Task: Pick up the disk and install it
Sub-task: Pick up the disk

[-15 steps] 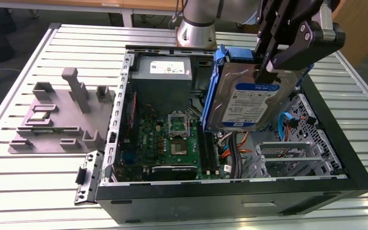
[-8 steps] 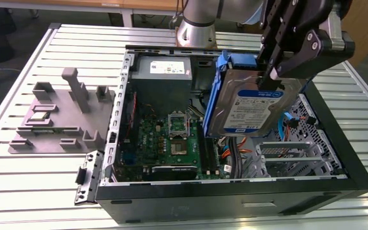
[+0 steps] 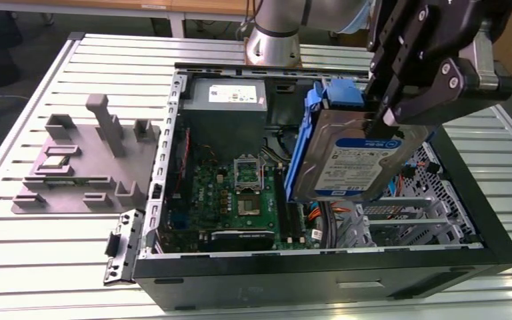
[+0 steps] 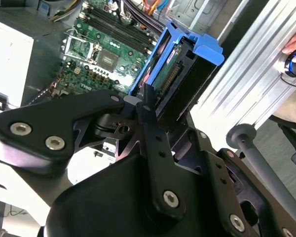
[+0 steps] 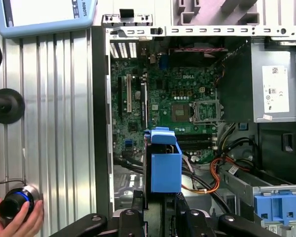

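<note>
The disk (image 3: 349, 163) is a silver hard drive with a white-and-blue label in a blue carrier frame. It hangs tilted, on edge, above the open computer case (image 3: 327, 267), over its right half in the exterior view. My gripper (image 3: 388, 119) is shut on its upper edge. In the second wrist view the disk's blue frame (image 4: 190, 47) juts out beyond the black fingers (image 4: 149, 106), over the motherboard (image 4: 101, 54). In the first wrist view the blue frame (image 5: 165, 168) stands between the gripper's links (image 5: 160, 205).
Inside the case lie the green motherboard (image 3: 238, 200), a grey power-supply box (image 3: 227, 99), a metal drive cage (image 3: 407, 217) and orange cables (image 5: 214, 173). A grey fixture (image 3: 78, 167) sits on the slatted table. A hand (image 5: 15, 219) rests on a knob beside the case.
</note>
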